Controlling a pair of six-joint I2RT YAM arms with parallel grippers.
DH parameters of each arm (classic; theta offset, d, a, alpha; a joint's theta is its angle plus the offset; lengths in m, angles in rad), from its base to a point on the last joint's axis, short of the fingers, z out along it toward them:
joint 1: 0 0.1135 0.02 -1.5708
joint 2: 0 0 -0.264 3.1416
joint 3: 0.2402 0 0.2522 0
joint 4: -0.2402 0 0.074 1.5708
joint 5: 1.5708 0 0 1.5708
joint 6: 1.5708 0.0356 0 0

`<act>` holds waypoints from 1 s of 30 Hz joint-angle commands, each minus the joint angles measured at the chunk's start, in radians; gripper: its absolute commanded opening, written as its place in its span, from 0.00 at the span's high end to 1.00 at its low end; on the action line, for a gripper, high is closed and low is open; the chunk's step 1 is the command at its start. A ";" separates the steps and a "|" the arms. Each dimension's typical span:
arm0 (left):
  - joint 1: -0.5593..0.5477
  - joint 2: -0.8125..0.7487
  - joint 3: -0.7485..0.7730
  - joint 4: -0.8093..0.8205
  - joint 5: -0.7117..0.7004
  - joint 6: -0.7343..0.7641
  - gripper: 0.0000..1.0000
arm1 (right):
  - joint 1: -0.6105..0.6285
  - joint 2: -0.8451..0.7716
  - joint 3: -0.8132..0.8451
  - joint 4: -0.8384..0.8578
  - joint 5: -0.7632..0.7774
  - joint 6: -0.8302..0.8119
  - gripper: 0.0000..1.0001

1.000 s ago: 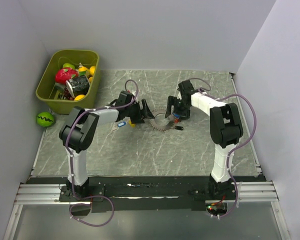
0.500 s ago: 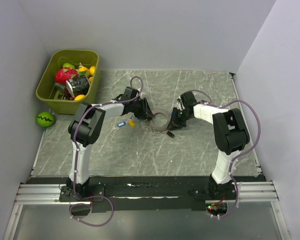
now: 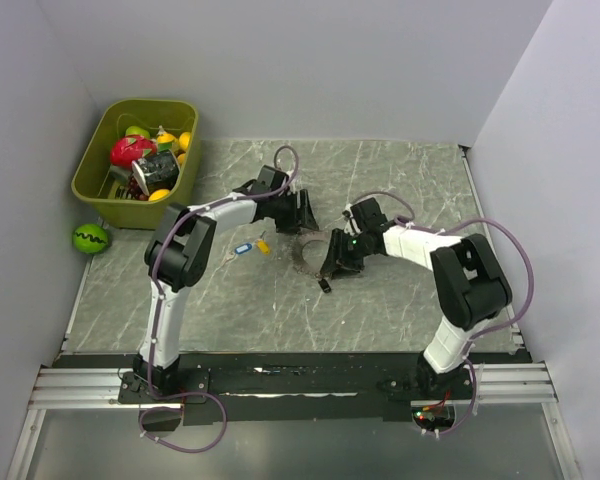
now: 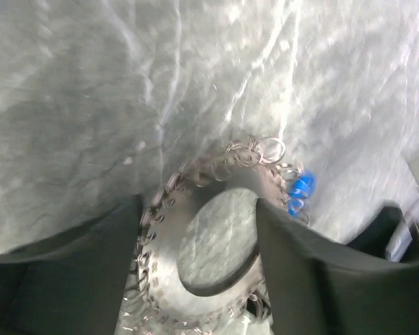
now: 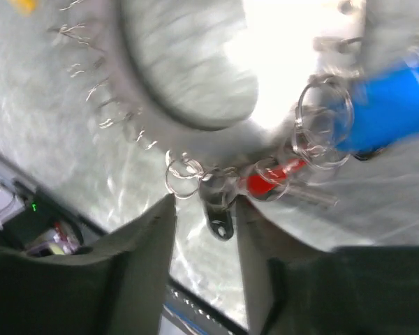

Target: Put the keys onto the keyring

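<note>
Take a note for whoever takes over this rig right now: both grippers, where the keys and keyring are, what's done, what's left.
Left gripper: jaws apart, straddling the keyring; can't tell if it grips.
Right gripper: jaws narrowly apart around the ring's dark fob; grip unclear.
Keys: blue-tagged key and yellow-tagged key lie loose on the table, left of the ring. Another blue tag sits at the ring's edge; attachment unclear.
Done: both arms at the ring.
Left: thread the loose keys on.
</note>
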 commanded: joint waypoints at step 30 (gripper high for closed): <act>0.066 -0.667 -0.691 0.352 0.035 -0.046 0.08 | 0.018 -0.089 0.159 -0.014 0.083 -0.148 0.21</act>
